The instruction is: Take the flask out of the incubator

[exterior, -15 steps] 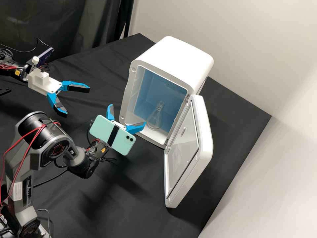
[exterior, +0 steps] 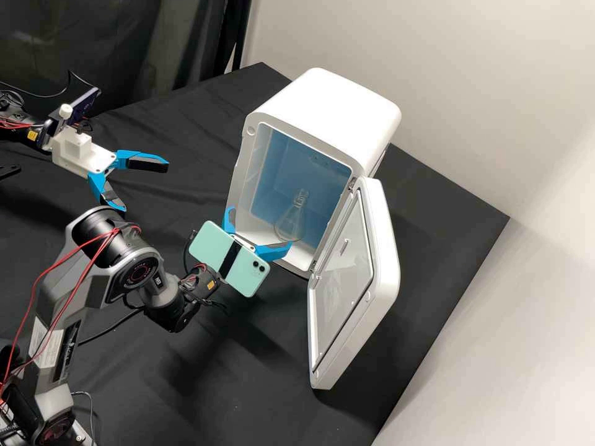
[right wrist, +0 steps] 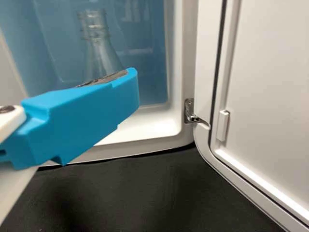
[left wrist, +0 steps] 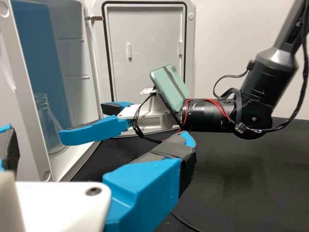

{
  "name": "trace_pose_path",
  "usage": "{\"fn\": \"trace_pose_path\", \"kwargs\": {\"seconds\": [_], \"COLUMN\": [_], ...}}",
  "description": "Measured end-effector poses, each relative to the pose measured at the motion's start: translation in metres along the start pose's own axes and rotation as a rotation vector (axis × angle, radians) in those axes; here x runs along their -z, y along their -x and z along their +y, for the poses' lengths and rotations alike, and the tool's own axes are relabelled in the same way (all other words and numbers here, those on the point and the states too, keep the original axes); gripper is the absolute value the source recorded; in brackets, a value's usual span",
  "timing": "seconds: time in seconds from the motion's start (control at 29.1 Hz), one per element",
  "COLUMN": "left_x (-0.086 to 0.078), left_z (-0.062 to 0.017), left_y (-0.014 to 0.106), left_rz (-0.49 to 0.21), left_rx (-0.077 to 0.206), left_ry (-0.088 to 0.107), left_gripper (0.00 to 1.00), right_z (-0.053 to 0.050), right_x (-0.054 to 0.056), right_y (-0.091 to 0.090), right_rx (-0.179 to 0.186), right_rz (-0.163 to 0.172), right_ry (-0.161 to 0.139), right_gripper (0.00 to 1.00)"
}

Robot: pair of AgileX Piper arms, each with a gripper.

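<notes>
The white incubator stands on the black bench with its door swung open. A clear glass flask stands upright on the white floor inside. My right gripper, on the arm that carries a mint-green phone, is open at the lower front rim of the opening, just short of the flask. In the right wrist view one blue finger lies in front of the flask. My left gripper hangs open and empty over the bench, well to the left of the incubator.
The open door stands close to the right arm, with a metal hinge catch at the frame. From the left wrist, the right arm crosses in front of the door. Bare black bench lies in front of the incubator.
The right arm has moved forward and down toward the incubator, bringing its open fingers up to the opening's lower rim. The left arm and the flask have kept still.
</notes>
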Motion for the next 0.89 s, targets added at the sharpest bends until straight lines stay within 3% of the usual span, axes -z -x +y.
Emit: {"fn": "trace_pose_path", "kwargs": {"seconds": [0.41, 0.51, 0.72, 0.89], "left_x": [0.0, 0.0, 0.0, 0.0], "left_z": [0.0, 0.0, 0.0, 0.0], "left_y": [0.0, 0.0, 0.0, 0.0], "left_rz": [0.0, 0.0, 0.0, 0.0], "left_rx": [0.0, 0.0, 0.0, 0.0], "left_ry": [0.0, 0.0, 0.0, 0.0], "left_gripper": [1.0, 1.0, 1.0, 1.0], "right_z": [-0.002, -0.001, 0.001, 0.004], "right_x": [-0.013, -0.014, -0.016, -0.015], "right_y": [-0.018, -0.021, -0.028, -0.031], "right_rx": [-0.012, -0.02, -0.04, -0.055], "right_rz": [-0.055, -0.06, -0.075, -0.068], "right_ry": [-0.012, 0.009, 0.009, 0.013], "right_gripper": [1.0, 1.0, 1.0, 1.0]}}
